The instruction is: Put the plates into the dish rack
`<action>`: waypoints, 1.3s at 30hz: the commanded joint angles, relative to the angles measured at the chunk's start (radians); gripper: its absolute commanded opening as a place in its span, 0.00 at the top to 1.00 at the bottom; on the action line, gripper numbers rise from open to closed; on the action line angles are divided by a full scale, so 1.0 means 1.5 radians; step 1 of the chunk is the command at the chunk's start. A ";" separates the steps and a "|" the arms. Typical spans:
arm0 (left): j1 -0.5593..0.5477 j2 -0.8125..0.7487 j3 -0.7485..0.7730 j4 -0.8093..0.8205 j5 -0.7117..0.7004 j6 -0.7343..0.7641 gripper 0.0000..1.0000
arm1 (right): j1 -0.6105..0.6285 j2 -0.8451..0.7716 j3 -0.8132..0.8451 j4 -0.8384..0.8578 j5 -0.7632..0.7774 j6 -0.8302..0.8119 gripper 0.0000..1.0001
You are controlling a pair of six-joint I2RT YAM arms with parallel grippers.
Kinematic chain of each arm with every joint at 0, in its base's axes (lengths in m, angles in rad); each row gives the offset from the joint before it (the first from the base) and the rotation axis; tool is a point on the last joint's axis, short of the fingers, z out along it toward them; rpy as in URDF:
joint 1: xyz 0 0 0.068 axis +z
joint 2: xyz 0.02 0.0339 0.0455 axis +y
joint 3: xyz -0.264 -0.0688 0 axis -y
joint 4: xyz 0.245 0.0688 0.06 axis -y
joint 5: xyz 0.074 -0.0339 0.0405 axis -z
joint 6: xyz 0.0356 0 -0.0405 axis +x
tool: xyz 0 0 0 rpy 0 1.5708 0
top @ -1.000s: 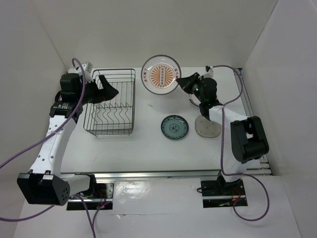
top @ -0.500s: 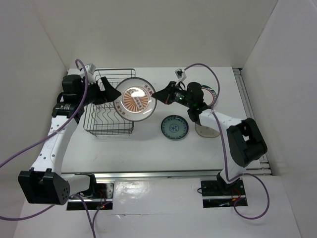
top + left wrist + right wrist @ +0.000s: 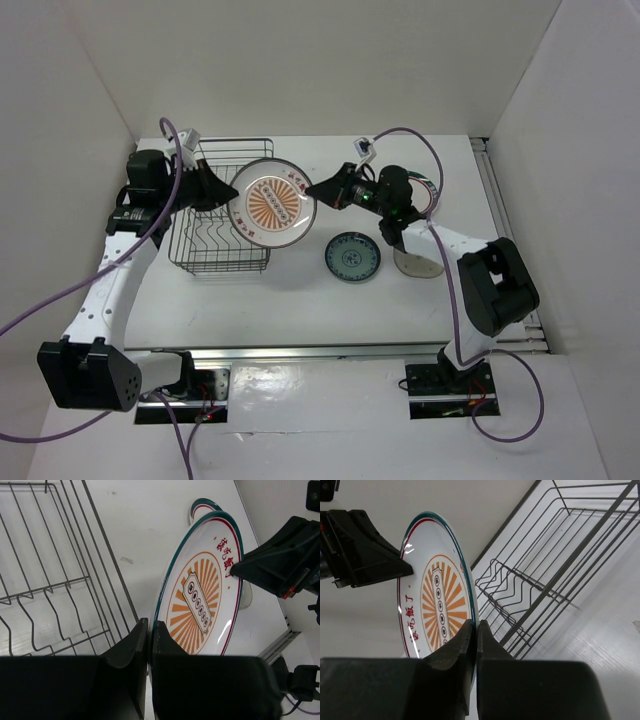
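Note:
The large white plate (image 3: pixel 272 203) with the orange sunburst centre hangs nearly flat above the right side of the dish rack (image 3: pixel 220 268), held from both sides. My left gripper (image 3: pixel 228 195) is shut on its left rim, the fingers pinching the teal edge (image 3: pixel 149 627). My right gripper (image 3: pixel 315 192) is shut on the opposite rim (image 3: pixel 475 625). In the wrist views the plate (image 3: pixel 202 600) (image 3: pixel 432 600) faces the cameras, with the rack's wire prongs (image 3: pixel 50 590) (image 3: pixel 545 580) behind it. The blue-green plate (image 3: pixel 352 257) lies flat on the table. The grey-beige plate (image 3: pixel 418 262) lies partly under the right arm.
The dark wire rack stands at the back left of the white table with nothing in it. White walls close in the left, back and right sides. Purple cables loop above both arms. A metal rail runs along the near edge.
The right gripper has carried the white plate left from the back centre to the rack's right side. The left gripper, open a moment ago, has shut on the plate's left rim.

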 commanded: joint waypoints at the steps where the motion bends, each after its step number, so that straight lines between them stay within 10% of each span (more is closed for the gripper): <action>1: 0.002 0.014 0.017 0.020 0.002 -0.007 1.00 | 0.013 -0.025 0.030 0.121 -0.039 0.029 0.95; 2: 0.002 0.014 0.017 0.019 -0.020 -0.007 1.00 | 0.013 -0.025 0.030 0.121 -0.039 0.029 0.59; 3: 0.002 0.006 0.017 0.019 -0.034 -0.007 1.00 | 0.013 -0.025 0.030 0.121 -0.032 0.029 0.58; 4: 0.002 -0.001 0.017 0.019 -0.053 -0.007 1.00 | 0.013 -0.031 0.030 0.102 -0.023 0.023 0.20; 7: 0.002 -0.037 0.011 0.013 -0.157 -0.007 1.00 | 0.013 -0.037 0.030 0.061 -0.004 -0.012 0.00; 23: 0.002 -0.138 0.060 -0.089 -0.688 0.107 1.00 | -0.037 -0.111 -0.030 -0.071 0.036 -0.072 0.00; 39: 0.002 -0.132 -0.019 0.174 -0.667 0.434 1.00 | -0.071 -0.125 -0.052 -0.101 0.001 -0.079 0.00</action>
